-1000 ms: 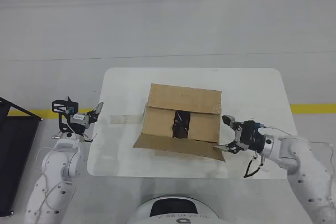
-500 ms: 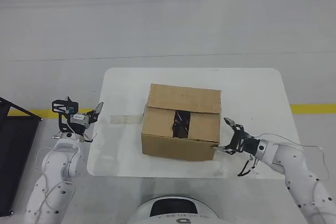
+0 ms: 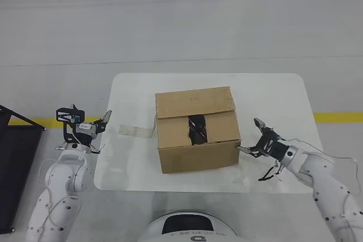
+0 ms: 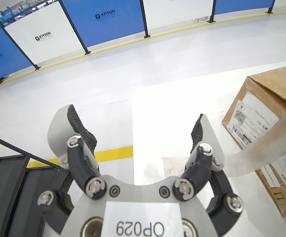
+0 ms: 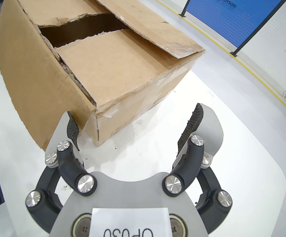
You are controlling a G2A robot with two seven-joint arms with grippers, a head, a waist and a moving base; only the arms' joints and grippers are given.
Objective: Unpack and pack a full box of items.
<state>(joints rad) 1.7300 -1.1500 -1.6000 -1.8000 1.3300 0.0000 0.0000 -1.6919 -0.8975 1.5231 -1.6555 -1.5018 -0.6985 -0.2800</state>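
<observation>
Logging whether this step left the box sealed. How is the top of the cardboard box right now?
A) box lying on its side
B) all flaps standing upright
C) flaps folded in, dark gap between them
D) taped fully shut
C: the cardboard box has its top flaps folded inward, and a dark gap shows between them in both the top and right wrist views.

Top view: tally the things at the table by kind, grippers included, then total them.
Cardboard box: 1
Clear tape strip: 1
Grippers: 2 (left gripper, right gripper)
Total: 4
</observation>
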